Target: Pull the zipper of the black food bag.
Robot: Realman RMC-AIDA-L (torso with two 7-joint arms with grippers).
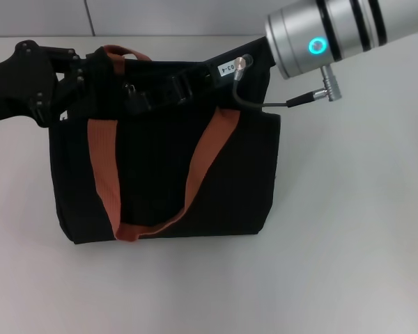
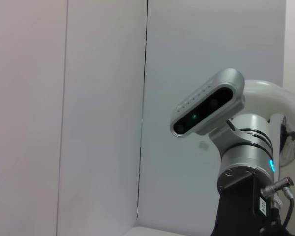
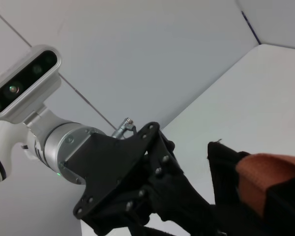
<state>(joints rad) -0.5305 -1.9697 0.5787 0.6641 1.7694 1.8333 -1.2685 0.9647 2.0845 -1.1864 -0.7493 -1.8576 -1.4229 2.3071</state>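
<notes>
The large boxy black fabric food bag (image 1: 167,160) with rust-orange straps stands on the white worktop (image 1: 348,229). Both arms work at its top edge: the left gripper (image 1: 80,73) at the bag's left corner, the right gripper (image 1: 184,87) mid-top. The left grips the bag; I cannot tell the right's grip, nor see the zipper clearly; probably bracing before a steady pull along the track.

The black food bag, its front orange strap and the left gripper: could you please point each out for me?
black food bag (image 1: 244,181): head view, front panel.
front orange strap (image 1: 102,167): head view, its left run.
left gripper (image 1: 83,73): head view, at the bag's top left corner.
</notes>
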